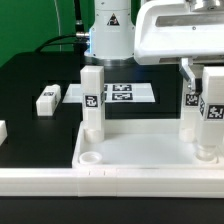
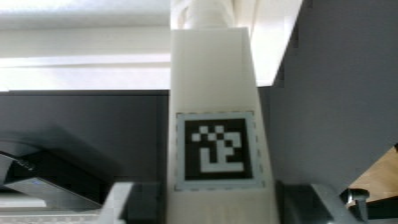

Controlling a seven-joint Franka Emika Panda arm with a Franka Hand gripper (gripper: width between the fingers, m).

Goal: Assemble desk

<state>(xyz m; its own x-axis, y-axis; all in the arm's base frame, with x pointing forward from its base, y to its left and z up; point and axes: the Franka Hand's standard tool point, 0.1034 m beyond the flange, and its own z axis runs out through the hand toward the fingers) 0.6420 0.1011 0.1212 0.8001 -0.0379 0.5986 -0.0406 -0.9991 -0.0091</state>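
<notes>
The white desk top (image 1: 110,170), a tray with a raised rim, lies at the front. One white tagged leg (image 1: 92,100) stands upright on it near its far corner at the exterior view's left. My gripper (image 1: 202,100) is at the exterior view's right, shut on a second upright leg (image 1: 213,112) whose foot rests on the top. In the wrist view this leg (image 2: 217,110) fills the middle with its tag facing the camera. My gripper (image 2: 214,205) closes on it, with dark fingers (image 2: 128,205) on both sides.
A loose white leg (image 1: 47,98) lies on the black table at the exterior view's left, and another white part (image 1: 2,130) shows at that edge. The marker board (image 1: 120,93) lies behind the desk top, in front of the arm's base (image 1: 108,40). A round socket (image 1: 90,157) shows in the top's near corner.
</notes>
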